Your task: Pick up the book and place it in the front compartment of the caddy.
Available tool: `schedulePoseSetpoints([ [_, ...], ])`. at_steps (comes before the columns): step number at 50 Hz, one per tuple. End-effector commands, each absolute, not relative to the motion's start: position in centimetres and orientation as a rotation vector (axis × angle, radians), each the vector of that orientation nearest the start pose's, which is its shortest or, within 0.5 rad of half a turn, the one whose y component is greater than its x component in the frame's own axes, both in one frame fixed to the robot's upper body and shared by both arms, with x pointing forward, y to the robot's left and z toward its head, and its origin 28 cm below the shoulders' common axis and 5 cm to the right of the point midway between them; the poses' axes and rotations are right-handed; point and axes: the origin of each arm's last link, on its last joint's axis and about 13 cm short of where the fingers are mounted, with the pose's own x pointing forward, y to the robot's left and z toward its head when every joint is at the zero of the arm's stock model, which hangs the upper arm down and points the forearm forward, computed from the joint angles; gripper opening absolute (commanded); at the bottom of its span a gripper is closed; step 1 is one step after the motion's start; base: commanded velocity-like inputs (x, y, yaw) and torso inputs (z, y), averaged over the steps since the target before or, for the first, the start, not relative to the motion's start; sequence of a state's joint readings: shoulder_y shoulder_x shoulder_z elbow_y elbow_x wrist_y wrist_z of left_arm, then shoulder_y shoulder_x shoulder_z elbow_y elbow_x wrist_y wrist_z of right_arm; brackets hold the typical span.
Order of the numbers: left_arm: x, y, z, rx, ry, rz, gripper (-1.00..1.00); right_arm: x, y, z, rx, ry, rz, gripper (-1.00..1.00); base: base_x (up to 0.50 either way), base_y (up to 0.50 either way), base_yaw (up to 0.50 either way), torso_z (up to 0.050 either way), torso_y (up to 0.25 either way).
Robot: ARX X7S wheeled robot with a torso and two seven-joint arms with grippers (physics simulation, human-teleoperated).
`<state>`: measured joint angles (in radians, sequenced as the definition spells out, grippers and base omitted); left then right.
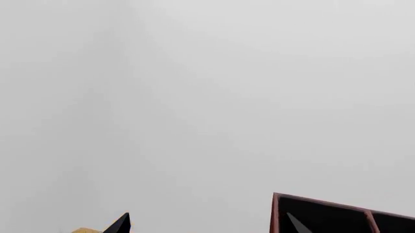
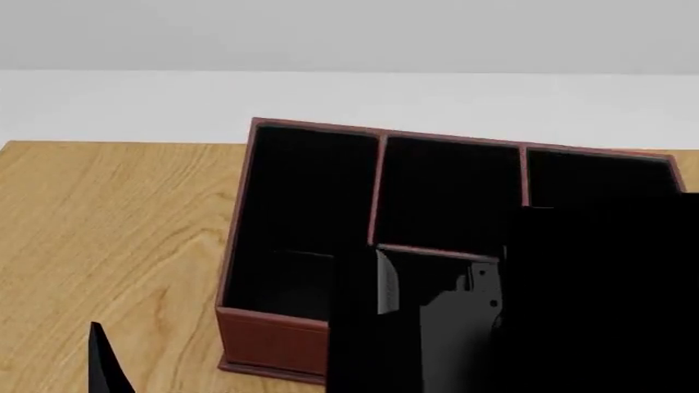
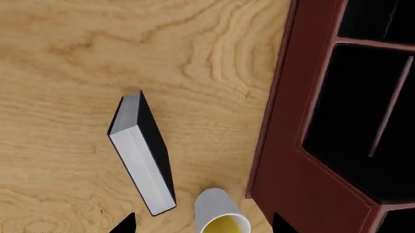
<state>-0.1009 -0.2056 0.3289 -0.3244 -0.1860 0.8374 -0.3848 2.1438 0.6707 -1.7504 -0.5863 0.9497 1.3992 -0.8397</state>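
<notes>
The black book (image 3: pixel 139 155) with its white page edge stands upright on the wooden table, apart from the caddy. The reddish-brown caddy (image 3: pixel 292 145), black inside, shows its divided compartments in the head view (image 2: pixel 311 125). My right gripper (image 3: pixel 202 227) is open and empty, above the table with the book just off one fingertip and the mug between the tips. My left gripper (image 1: pixel 207 225) is open and empty, facing a grey wall, with a corner of the caddy (image 1: pixel 337 211) by one fingertip. In the head view my right arm (image 2: pixel 568 311) hides the book.
A white mug with a yellow inside (image 3: pixel 220 216) stands between the book and the caddy's wall, close to both. The wooden table (image 2: pixel 110 229) stretches left of the caddy. One left fingertip (image 2: pixel 104 360) shows low at the left.
</notes>
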Motion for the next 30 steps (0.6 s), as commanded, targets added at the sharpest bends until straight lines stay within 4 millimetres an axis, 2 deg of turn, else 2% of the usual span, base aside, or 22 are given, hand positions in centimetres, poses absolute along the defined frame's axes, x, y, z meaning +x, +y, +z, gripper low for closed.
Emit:
schedulePoseSetpoints([
  [1,21.9,20.5,1.7,-0.129,-0.537,0.109,1.0,25.2,-11.3,32.3,-1.357,1.042,1.088,1.0,0.0,0.0,0.0,0.0,0.0],
  [15,21.9,20.5,1.7,-0.132,-0.535,0.108,1.0,25.6,-11.2,30.6,-1.365,1.064,1.134,1.0,0.0,0.0,0.0,0.0,0.0],
  [30,21.9,20.5,1.7,-0.137,-0.531,0.112,1.0,24.9,-11.0,28.6,-1.347,1.128,1.204,1.0,0.0,0.0,0.0,0.0,0.0],
])
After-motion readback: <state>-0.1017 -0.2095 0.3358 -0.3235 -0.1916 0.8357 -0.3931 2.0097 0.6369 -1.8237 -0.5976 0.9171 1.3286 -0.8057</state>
